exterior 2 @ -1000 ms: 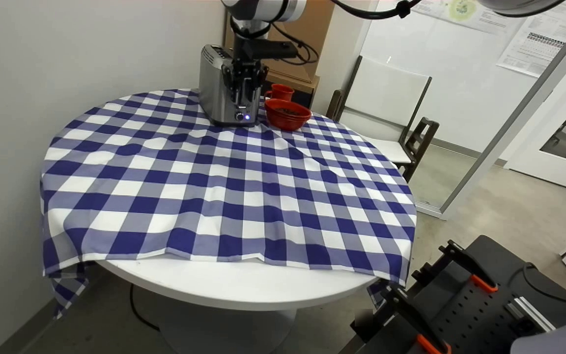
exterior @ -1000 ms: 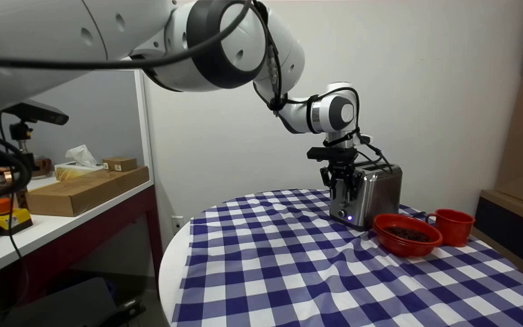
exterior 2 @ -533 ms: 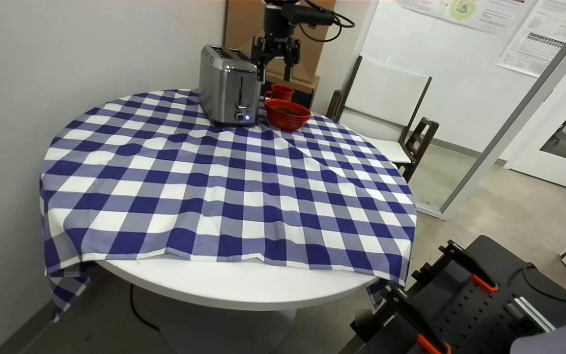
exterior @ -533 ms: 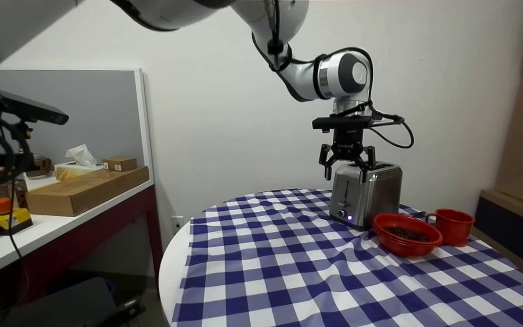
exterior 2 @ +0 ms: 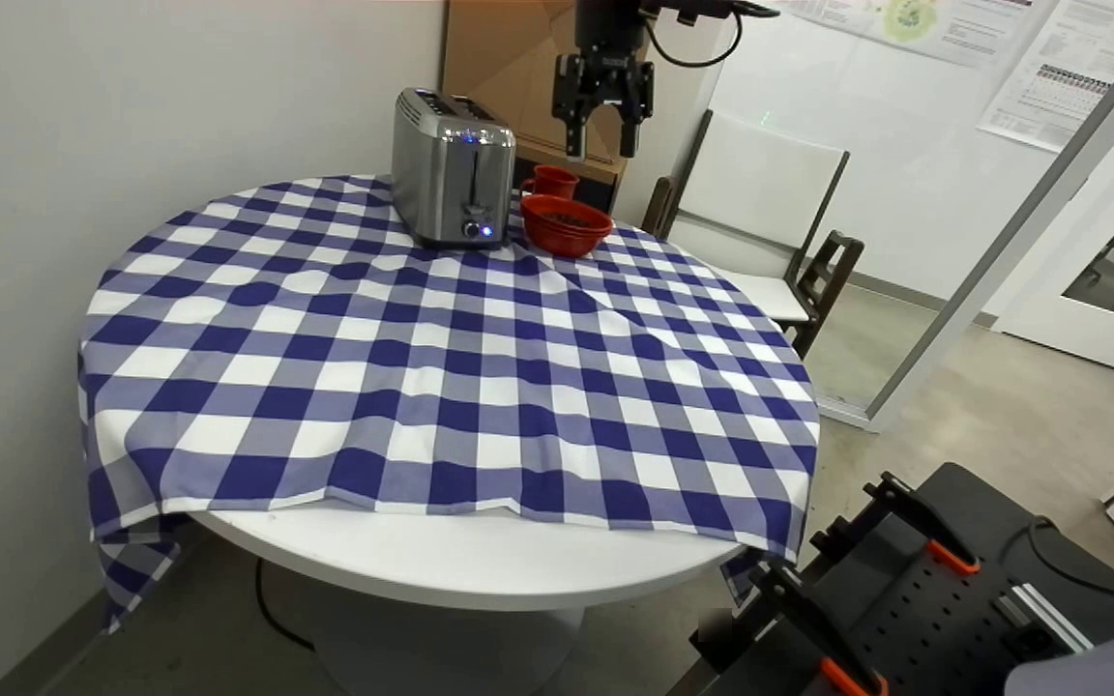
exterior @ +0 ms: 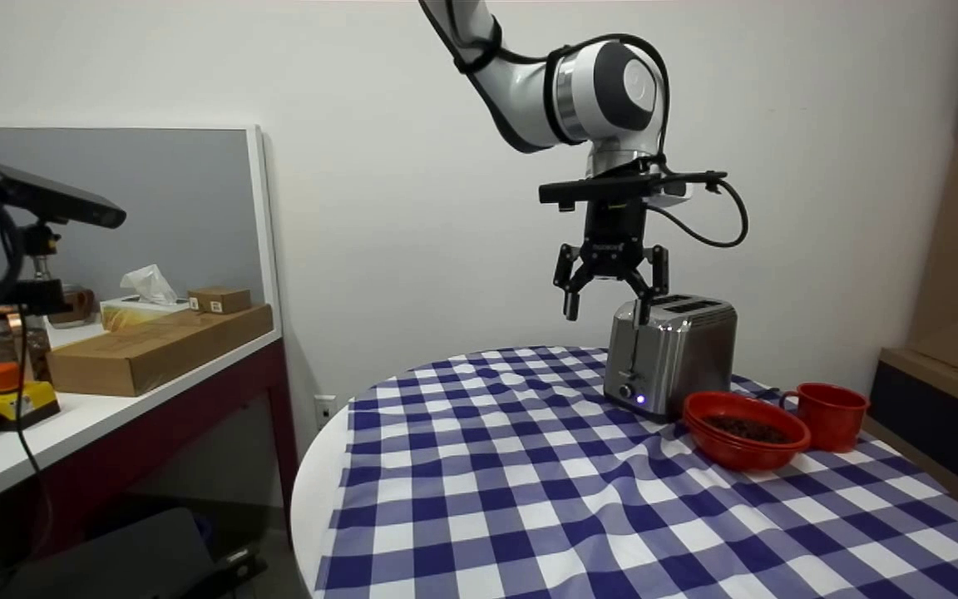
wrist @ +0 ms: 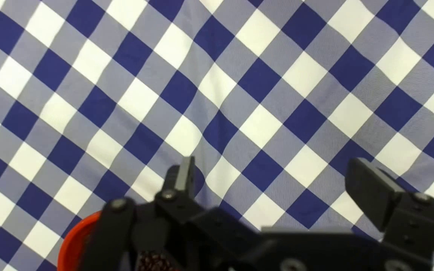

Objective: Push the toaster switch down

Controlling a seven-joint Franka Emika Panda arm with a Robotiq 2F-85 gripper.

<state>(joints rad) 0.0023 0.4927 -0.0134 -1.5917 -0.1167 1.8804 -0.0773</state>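
One brushed-metal toaster, one red mug, two nested red bowls, one checked tablecloth. The toaster stands upright, right of centre in an exterior view, blue light lit, lever low in its slot. The gripper, fingers spread wide, holds only air, apart from the toaster.

Beans lay in the bowls; a mug stood near the bowls, cloth under them, a chair well apart

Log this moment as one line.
toaster: blue light lit; switch: low in slot; gripper: open, empty, clear of toaster; red bowls: beside toaster
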